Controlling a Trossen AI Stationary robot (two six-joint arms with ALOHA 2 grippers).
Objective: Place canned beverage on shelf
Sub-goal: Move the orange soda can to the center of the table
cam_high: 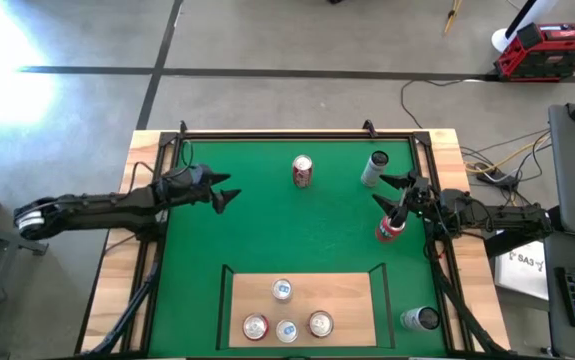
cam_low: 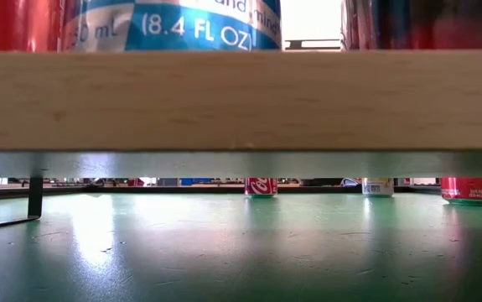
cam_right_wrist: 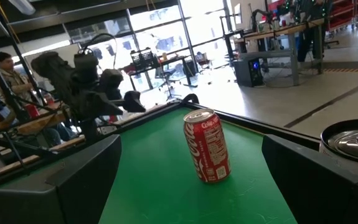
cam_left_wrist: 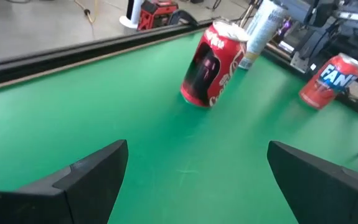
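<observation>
1. Right gripper (cam_high: 395,196): jaws spread wide, nothing held. It hangs over the right side of the green mat (cam_high: 267,230), with the red Fanta can (cam_high: 390,229) just beside it and partly under the arm.
2. Left gripper (cam_high: 222,190): also released and empty, over the left part of the mat, its jaws pointed toward the red cola can (cam_high: 302,171), which stands upright and well apart from it.
3. Step in hand is judged to be the left arm's withdrawal toward its rest pose. The cola can is framed between the fingers in both wrist views, with bare mat all round it. A level, centred closure on its mid-body would be advised for any later grasp, so that it is not tipped.
4. A slim pale can (cam_high: 374,168) stands near the right gripper and should be kept clear of.
5. Shelf (cam_high: 352,300): near edge of the counter, four cans (cam_high: 285,312) already on it. Open board remains at its right and left parts.
6. The black rail (cam_high: 225,285) round the shelf is an edge to be lifted over.
</observation>
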